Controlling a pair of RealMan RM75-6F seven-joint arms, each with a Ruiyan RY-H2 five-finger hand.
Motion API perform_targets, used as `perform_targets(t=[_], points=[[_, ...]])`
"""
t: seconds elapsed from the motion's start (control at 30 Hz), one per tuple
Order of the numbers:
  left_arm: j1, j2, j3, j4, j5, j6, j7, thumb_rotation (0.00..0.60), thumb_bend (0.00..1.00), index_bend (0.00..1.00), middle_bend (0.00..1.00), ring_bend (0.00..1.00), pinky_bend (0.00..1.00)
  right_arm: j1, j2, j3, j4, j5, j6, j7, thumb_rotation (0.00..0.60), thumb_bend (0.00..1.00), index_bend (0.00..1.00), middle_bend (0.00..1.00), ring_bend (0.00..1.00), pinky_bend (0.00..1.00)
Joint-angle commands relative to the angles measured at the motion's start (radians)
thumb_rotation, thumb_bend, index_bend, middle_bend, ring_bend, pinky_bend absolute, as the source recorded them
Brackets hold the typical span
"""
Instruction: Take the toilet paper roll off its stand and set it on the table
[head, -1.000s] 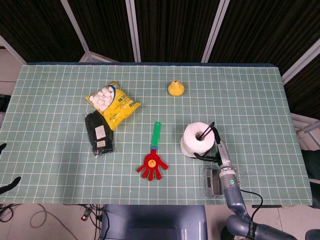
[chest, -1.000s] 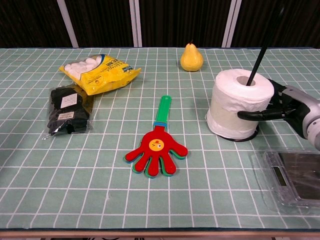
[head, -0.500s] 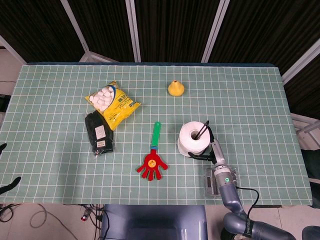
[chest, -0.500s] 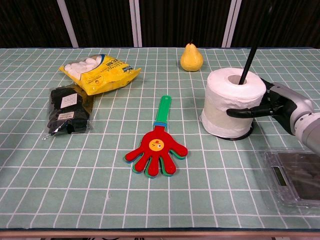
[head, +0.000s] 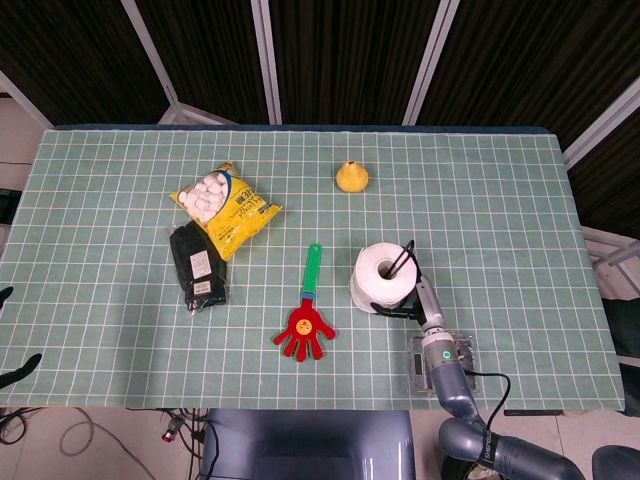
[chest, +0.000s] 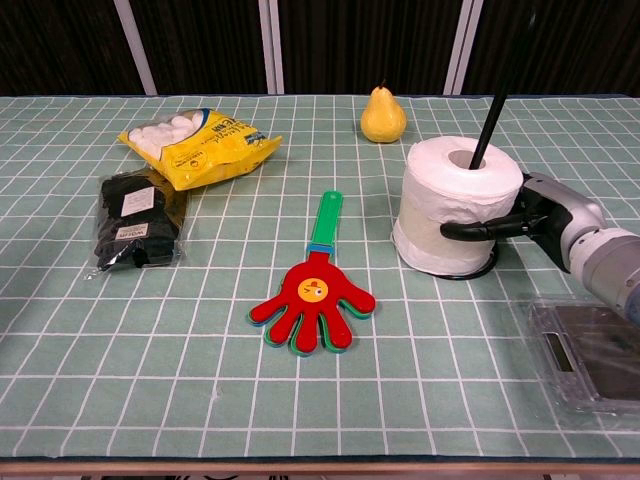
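The right hand (chest: 535, 215) grips the white toilet paper roll (chest: 455, 205) from its side, fingers wrapped around it. The roll sits on its thin black upright stand (chest: 488, 118), right of the red hand-shaped plastic clapper (chest: 312, 297) on the green gridded bench (chest: 150, 340). The left hand shows only its dark fingertips, at the far left edge of the head view.

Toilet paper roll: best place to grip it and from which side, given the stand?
Grip the toilet paper roll around its curved side wall, coming in level from the robot's right, as the right hand already does. The stand's black rod runs up through the core and leans, so a top-down grasp is blocked; a side wrap probably leaves the roll free to slide up along the rod.
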Motion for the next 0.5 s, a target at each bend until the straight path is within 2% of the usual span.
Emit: perform_targets(t=[0.03,0.23,0.4,0.5], points=[[0.000,0.001,0.000,0.000,0.000,0.000,-0.001,0.600,0.12,0.13,0.00,0.00,0.00,0.006,-0.005,0.006,0.006,0.005,-0.003,-0.005,0.600,0.00,0.00,0.00,0.00,0.00],[-0.001,0.002,0.003,0.000,0.003,-0.003,-0.002,0.600,0.12,0.13,0.00,0.00,0.00,0.002,-0.018,0.003,0.003,0.011,0.019,-0.034,0.600,0.00,0.01,0.02,0.01,0.00],[0.000,0.002,0.002,-0.001,0.003,-0.002,-0.001,0.600,0.12,0.13,0.00,0.00,0.00,0.008,-0.028,0.019,0.011,0.018,0.025,-0.035,0.600,0.00,0.09,0.12,0.09,0.00],[0.000,0.002,0.002,-0.001,0.002,-0.001,-0.002,0.600,0.12,0.13,0.00,0.00,0.00,0.005,-0.030,0.024,0.007,0.015,0.035,-0.031,0.600,0.00,0.13,0.15,0.12,0.00]])
